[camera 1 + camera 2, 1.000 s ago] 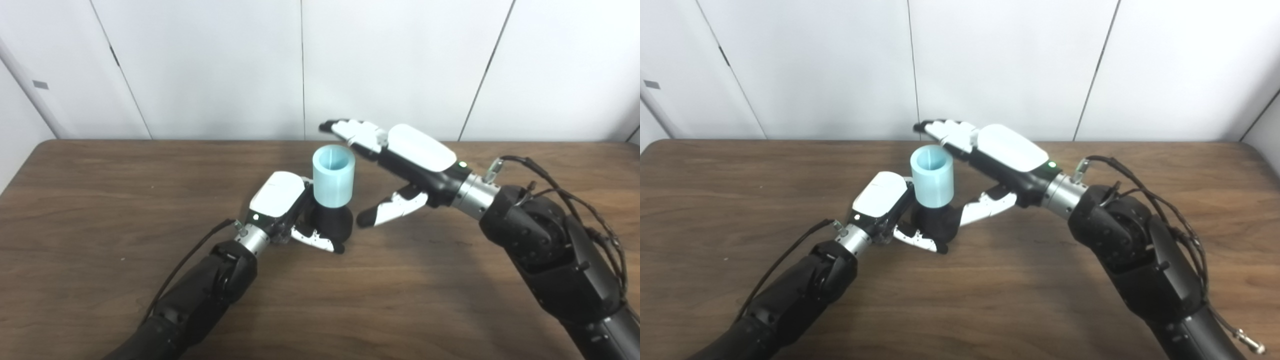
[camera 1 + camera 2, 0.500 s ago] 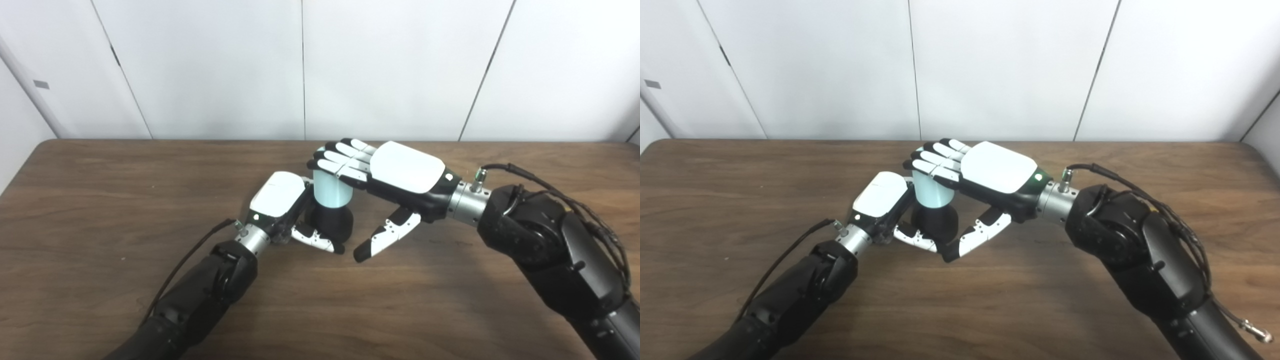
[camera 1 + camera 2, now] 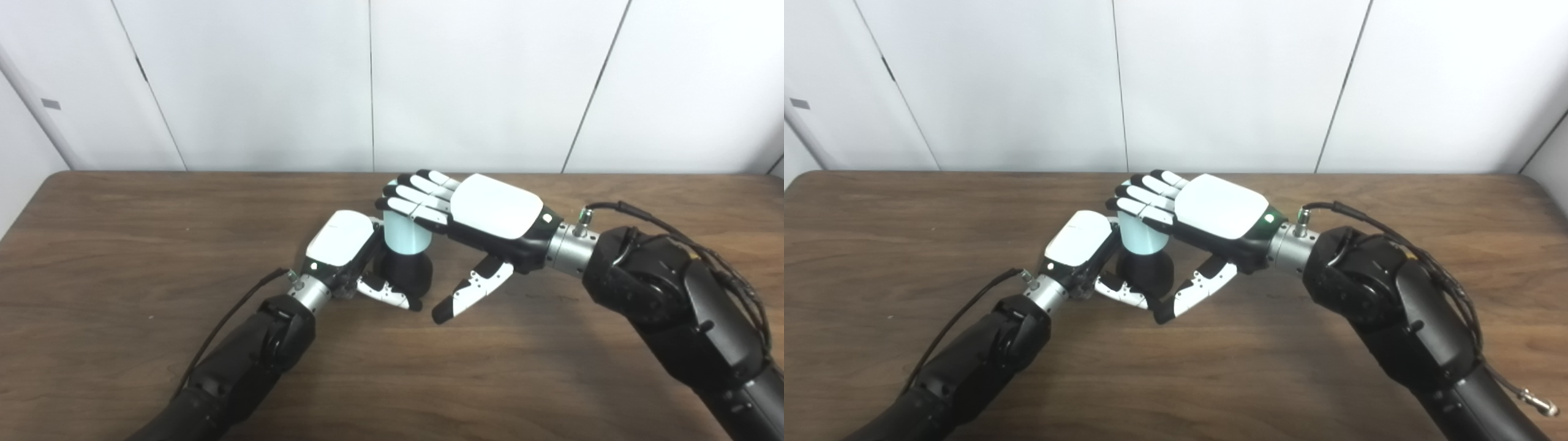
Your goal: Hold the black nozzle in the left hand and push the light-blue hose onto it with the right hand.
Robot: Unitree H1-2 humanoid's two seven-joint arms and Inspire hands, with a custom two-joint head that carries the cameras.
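left hand (image 3: pixel 340 244) grips black nozzle (image 3: pixel 404 272) | right hand (image 3: pixel 484 214) flat atop light-blue hose (image 3: pixel 404 234)

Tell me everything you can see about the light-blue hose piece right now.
The light-blue hose is a short, smooth, matte tube that looks like plastic, standing upright on the black nozzle near the middle of the wooden table. The right hand lies flat over its top, hiding the opening. The left hand grips the nozzle beside it; whether it touches the hose is unclear.

Matt light-blue plastic hose (image 3: pixel 404 233), matt black nozzle (image 3: pixel 405 272), wood-grain table (image 3: pixel 122 245).
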